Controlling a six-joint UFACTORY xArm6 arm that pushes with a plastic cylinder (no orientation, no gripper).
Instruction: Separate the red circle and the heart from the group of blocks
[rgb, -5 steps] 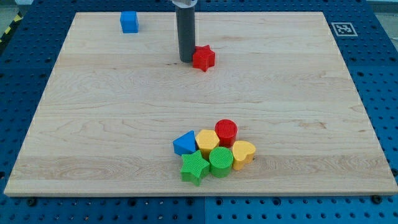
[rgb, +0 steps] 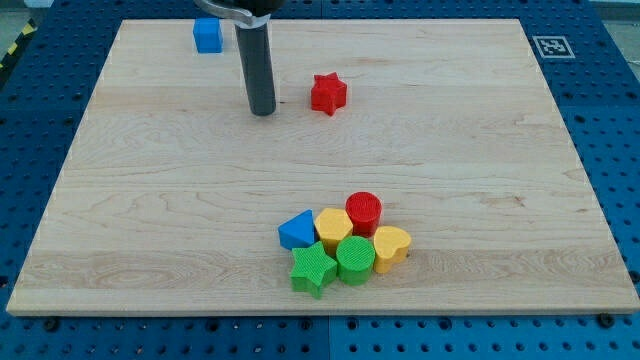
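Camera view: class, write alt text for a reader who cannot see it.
My tip rests on a wooden board, left of a red star, far from six clustered blocks near the view's bottom, including the red circle and yellow heart. A blue cube sits top left.

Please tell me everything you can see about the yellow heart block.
The yellow heart is a small, thick block that looks like ribbed plastic. It lies flat on the wooden board, at the right end of the cluster near the view's bottom. It seems to touch the red circle above it and the green circle at its left. My tip is far away, toward the view's top.
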